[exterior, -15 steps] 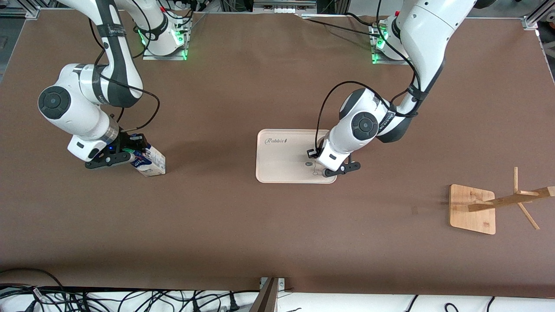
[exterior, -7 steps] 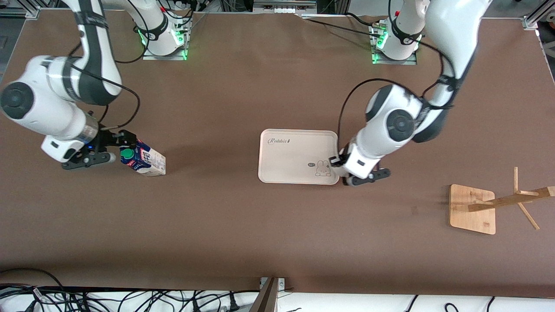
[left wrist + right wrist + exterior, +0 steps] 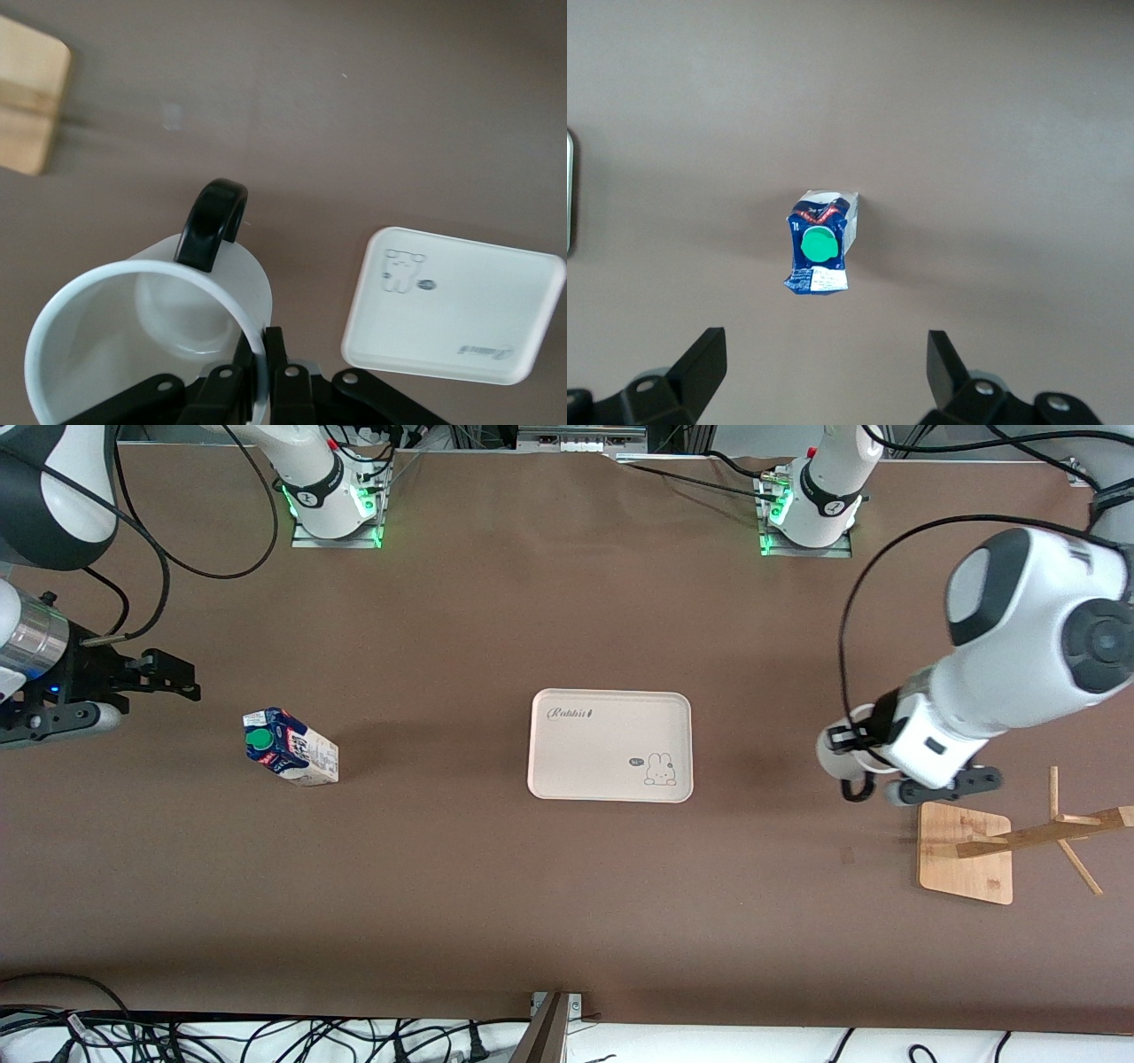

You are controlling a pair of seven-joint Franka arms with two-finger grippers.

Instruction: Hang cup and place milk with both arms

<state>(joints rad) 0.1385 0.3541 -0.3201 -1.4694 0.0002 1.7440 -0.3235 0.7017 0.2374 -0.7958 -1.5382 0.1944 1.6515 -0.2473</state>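
The cup (image 3: 833, 746), a white mug with a black loop handle, hangs in my left gripper (image 3: 873, 775), over the table between the tray and the wooden rack, close to the rack's base. In the left wrist view the fingers (image 3: 276, 363) pinch the cup's (image 3: 142, 328) rim, one inside and one outside, with the handle (image 3: 211, 226) pointing away. The milk (image 3: 288, 746), a blue carton with a green cap, stands on the table. My right gripper (image 3: 146, 689) is open and empty, up over the table toward the right arm's end from the milk. The right wrist view looks down on the milk (image 3: 819, 243) between its spread fingers (image 3: 700, 363).
A cream tray (image 3: 609, 717) with a rabbit drawing lies mid-table with nothing on it; it also shows in the left wrist view (image 3: 461, 310). The wooden rack (image 3: 964, 850), a square base with a pole and pegs, stands toward the left arm's end; its base corner shows in the left wrist view (image 3: 31, 97).
My right gripper has drawn back and up from the milk, which stays put. My left gripper has carried the cup from the tray toward the wooden rack.
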